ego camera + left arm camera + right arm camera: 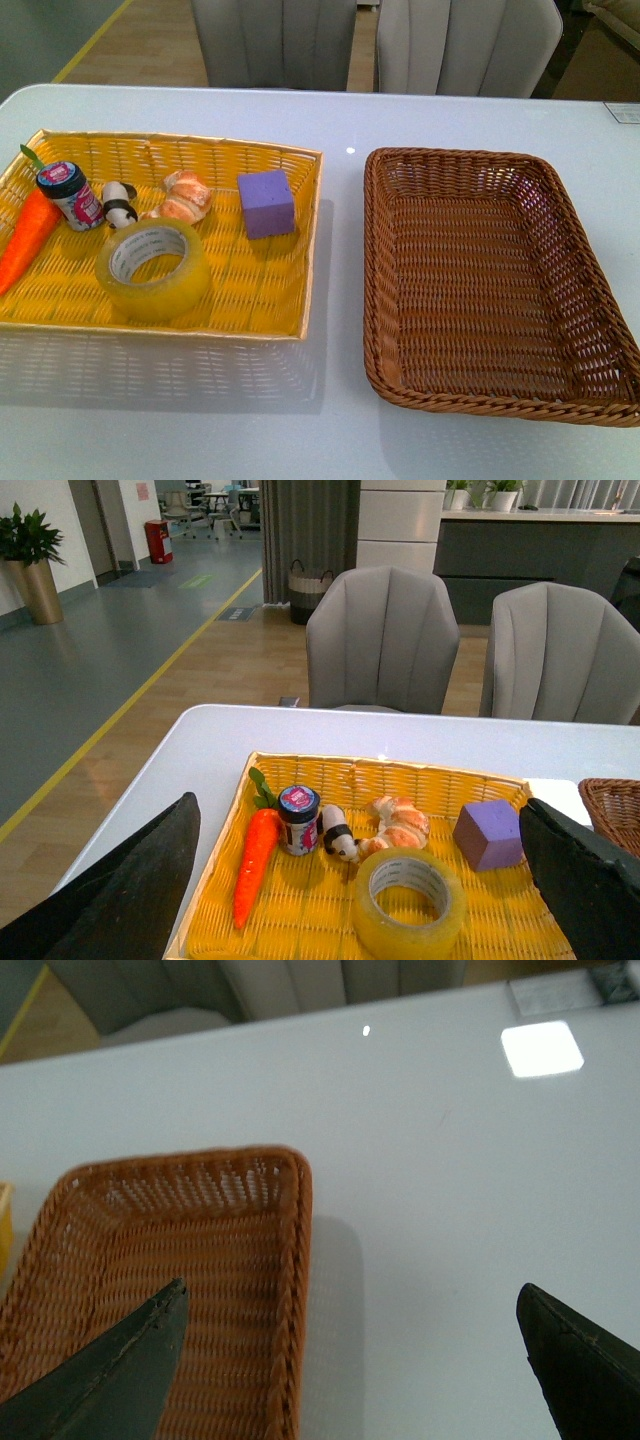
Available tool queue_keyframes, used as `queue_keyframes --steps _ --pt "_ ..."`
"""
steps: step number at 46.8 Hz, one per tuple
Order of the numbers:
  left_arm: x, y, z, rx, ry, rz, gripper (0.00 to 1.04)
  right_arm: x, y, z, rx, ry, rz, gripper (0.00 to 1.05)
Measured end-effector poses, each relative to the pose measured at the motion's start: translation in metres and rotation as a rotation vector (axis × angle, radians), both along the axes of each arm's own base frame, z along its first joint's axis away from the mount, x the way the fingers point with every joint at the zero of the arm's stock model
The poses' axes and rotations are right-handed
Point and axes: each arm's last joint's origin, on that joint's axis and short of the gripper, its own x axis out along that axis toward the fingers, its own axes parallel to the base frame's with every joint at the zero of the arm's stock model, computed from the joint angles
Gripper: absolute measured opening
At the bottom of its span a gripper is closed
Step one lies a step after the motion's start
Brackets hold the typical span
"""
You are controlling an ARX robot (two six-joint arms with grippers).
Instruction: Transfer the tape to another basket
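Tape [155, 290] lies flat, core hole up, axis vertical, round so no long side. It sits in the yellow basket [250, 290] near its front edge, on the worktop's [340, 430] left half, w/ the brown basket [480, 290] apart on the right half. Left pincer [357, 802] is spread wide, released, touching nothing, clear of the yellow basket; right pincer [350, 1285] is likewise wide, gripping nothing, by the brown basket's near right side.

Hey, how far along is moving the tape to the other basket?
Nothing is done yet: the tape lies in the yellow basket, and the brown basket holds nothing. Nothing is in hand; the left gripper and right gripper are both open. Left to do: grasp, carry, release.
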Motion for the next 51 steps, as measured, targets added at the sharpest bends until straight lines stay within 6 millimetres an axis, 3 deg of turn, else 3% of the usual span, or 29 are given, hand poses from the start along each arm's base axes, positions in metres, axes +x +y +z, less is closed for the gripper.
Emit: queue_keyframes --steps 6,12,17,26,51 --pt "0.000 0.000 0.000 0.000 0.000 0.000 0.96 -0.016 0.006 0.004 -0.102 -0.255 -0.064 0.78" --pt "0.000 0.000 0.000 0.000 0.000 0.000 0.96 -0.044 0.030 0.015 -0.132 -0.394 -0.032 0.55" --pt "0.000 0.000 0.000 0.000 0.000 0.000 0.96 -0.071 0.043 0.019 -0.140 -0.412 -0.048 0.31" --pt "0.000 0.000 0.000 0.000 0.000 0.000 0.96 -0.095 0.056 0.016 -0.140 -0.398 -0.039 0.01" --pt "0.000 0.000 0.000 0.000 0.000 0.000 0.96 -0.145 0.080 0.017 -0.141 -0.398 -0.037 0.02"
